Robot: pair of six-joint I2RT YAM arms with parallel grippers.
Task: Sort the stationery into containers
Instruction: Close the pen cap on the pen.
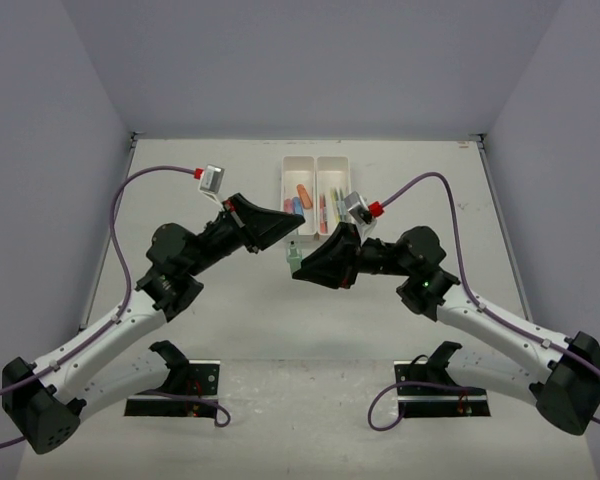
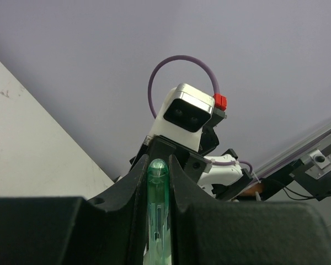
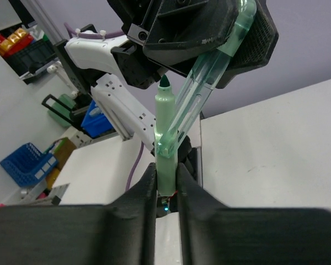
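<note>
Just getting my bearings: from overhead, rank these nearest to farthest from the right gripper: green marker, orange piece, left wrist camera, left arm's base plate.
1. green marker, clamped in the right gripper.
2. orange piece, just beyond, in the tray's left compartment.
3. left wrist camera, further left, on the left arm.
4. left arm's base plate, near edge, left.

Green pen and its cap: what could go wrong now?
The cap in the left gripper slants beside the upright, bare-tipped pen in the right gripper. Pushed together crooked, the cap might miss or squash the tip. The thin pen could also slip from its narrow hold.
</note>
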